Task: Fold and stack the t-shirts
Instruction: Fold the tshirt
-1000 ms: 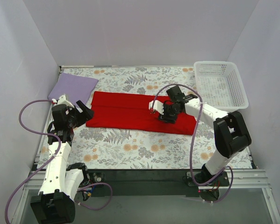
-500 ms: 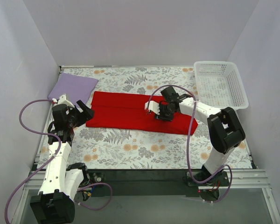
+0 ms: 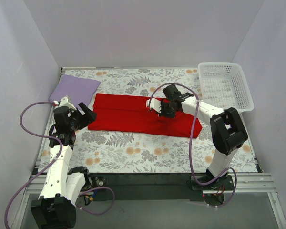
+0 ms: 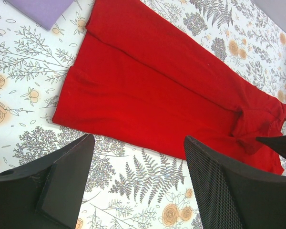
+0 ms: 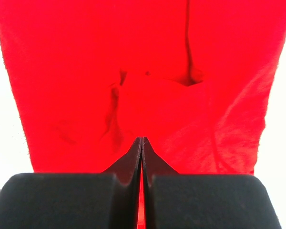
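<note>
— Where's the red shirt [image 3: 124, 115]?
— Flat mid-table, with the lavender shirt [image 3: 75, 89] at its 10 o'clock. My right gripper [image 3: 163, 109] is shut tight just above the red shirt, empty. My left gripper [image 3: 86, 114] gapes wide at the shirt's 9 o'clock, holding nothing.

Basket [image 3: 219, 64] far R; spread tee [image 3: 126, 114] ctr

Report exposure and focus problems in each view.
Top external: even light, sharp, soft shadows only. Left wrist: red shirt crisp; the near fingers dark, little detail. Right wrist: both side margins blown out white, red oversaturated, folds hard to read.
</note>
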